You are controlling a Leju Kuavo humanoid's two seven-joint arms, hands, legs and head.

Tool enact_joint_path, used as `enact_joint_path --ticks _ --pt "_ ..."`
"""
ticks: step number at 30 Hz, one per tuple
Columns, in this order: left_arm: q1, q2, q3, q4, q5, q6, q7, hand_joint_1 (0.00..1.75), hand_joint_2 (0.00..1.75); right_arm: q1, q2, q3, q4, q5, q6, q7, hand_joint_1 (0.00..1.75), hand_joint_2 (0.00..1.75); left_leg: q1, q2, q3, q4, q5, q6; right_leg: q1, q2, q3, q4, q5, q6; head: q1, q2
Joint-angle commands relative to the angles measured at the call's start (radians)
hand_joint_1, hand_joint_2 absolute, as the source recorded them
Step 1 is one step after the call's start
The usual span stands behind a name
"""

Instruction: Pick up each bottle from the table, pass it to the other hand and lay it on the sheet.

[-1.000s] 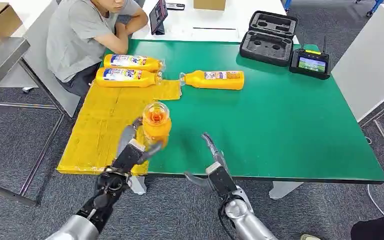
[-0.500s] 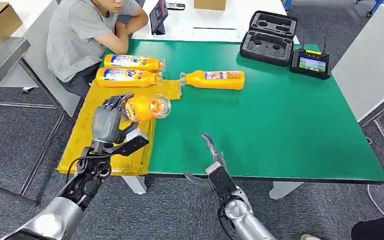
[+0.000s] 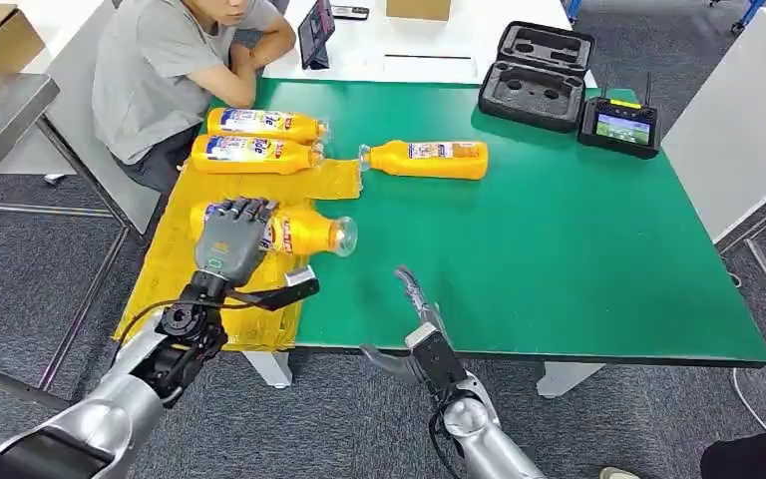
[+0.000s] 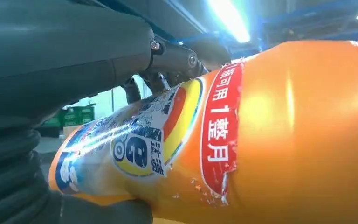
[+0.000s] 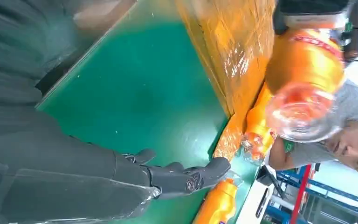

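Observation:
My left hand [image 3: 231,239] grips an orange bottle [image 3: 294,232] lying on its side over the yellow sheet [image 3: 185,279], its clear cap end past the sheet's right edge. Up close the bottle's label [image 4: 135,144] sits under my fingers [image 4: 172,58]. Two more orange bottles [image 3: 264,124] [image 3: 254,155] lie on the sheet's far end. Another orange bottle [image 3: 429,159] lies on the green table [image 3: 559,249], beside the sheet. My right hand [image 3: 417,317] hovers open at the table's near edge, its fingers [image 5: 186,177] holding nothing.
A person in a grey shirt [image 3: 165,70] sits at the table's far left corner. A black foam case [image 3: 537,75] and a controller with a screen [image 3: 618,127] stand at the far right. A tablet [image 3: 315,32] leans on the white table behind.
My left hand has swung the bottle from upright to lying on its side and carried it left and down over the sheet. The right hand has barely moved.

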Motion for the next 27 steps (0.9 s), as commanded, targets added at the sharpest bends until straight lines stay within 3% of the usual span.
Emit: enact_joint_path --ticks 1,8,14,27 --pt "-0.08 0.003 -0.06 0.145 -0.036 -0.07 0.035 1.75 1.75 -0.05 0.007 0.0 0.057 -0.001 0.005 -0.002 0.0 1.75 0.001 0.002 0.001 0.002 -0.002 -0.002 0.001 0.002 0.001 0.002 -0.001 -0.002 0.0 0.0" --pt "-0.11 -0.019 -0.056 0.246 -0.087 -0.21 0.097 1.75 1.75 -0.061 0.009 0.007 0.07 -0.004 0.005 -0.002 0.0 1.75 0.001 0.001 0.0 0.003 -0.002 -0.002 0.002 0.001 0.001 0.002 -0.001 -0.002 0.0 0.0" --pt "-0.141 -0.03 -0.048 0.286 -0.108 -0.336 0.155 1.54 1.75 -0.064 0.01 0.009 0.073 -0.007 0.004 -0.002 0.0 1.75 0.001 0.0 0.0 0.002 -0.001 -0.001 0.001 0.0 0.0 0.001 -0.001 -0.001 0.0 0.0" --pt "-0.141 -0.03 -0.048 0.286 -0.108 -0.336 0.155 1.54 1.75 -0.064 0.01 0.009 0.073 -0.007 0.004 -0.002 0.0 1.75 0.001 0.002 0.0 0.002 -0.001 -0.001 0.001 0.001 0.0 0.001 0.0 -0.002 0.0 0.0"
